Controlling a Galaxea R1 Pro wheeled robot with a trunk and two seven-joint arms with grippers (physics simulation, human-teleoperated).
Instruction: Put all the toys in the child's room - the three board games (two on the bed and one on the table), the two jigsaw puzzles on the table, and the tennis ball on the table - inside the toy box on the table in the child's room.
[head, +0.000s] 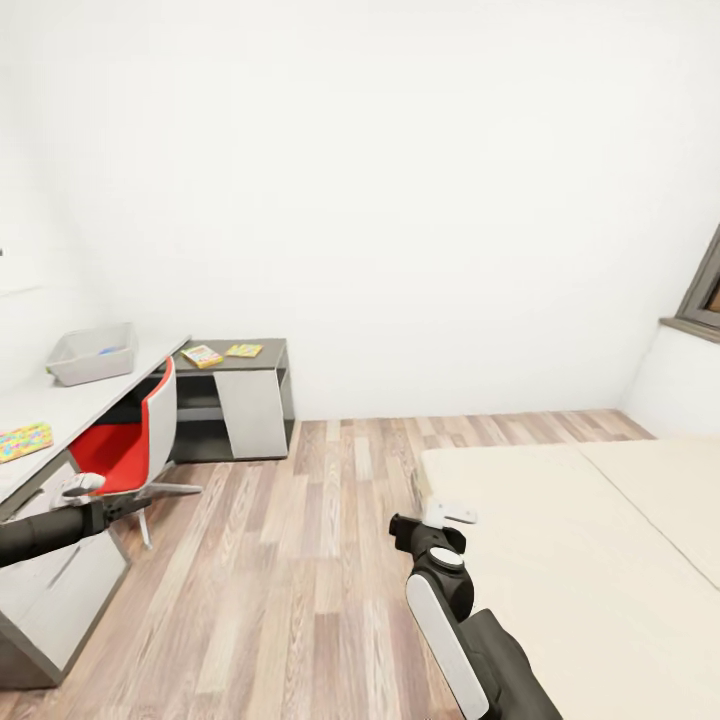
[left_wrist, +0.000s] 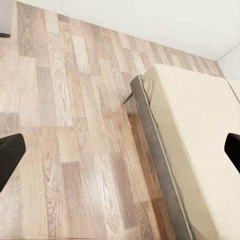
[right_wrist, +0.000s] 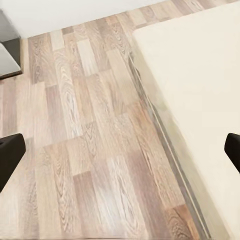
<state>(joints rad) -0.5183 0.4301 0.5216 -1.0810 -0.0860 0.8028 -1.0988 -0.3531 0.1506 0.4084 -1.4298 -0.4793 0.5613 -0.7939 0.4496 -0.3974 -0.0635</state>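
The robot stands between bed (head: 600, 540) and surface (head: 60, 405), both pincers (left_wrist: 120, 152) (right_wrist: 120, 152) spread apart and empty; the toy box (head: 92, 353) sits on the surface, two puzzles (head: 202, 355) nearby; I judge it must next approach a toy.

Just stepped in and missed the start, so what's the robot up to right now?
Nothing is being handled. The robot stands on the wood floor between the table and the bed. Both the left gripper and right gripper are open and empty. The toy box sits on the table with something small and blue inside, a jigsaw puzzle lies nearer, and two flat boxes rest on the lower section.
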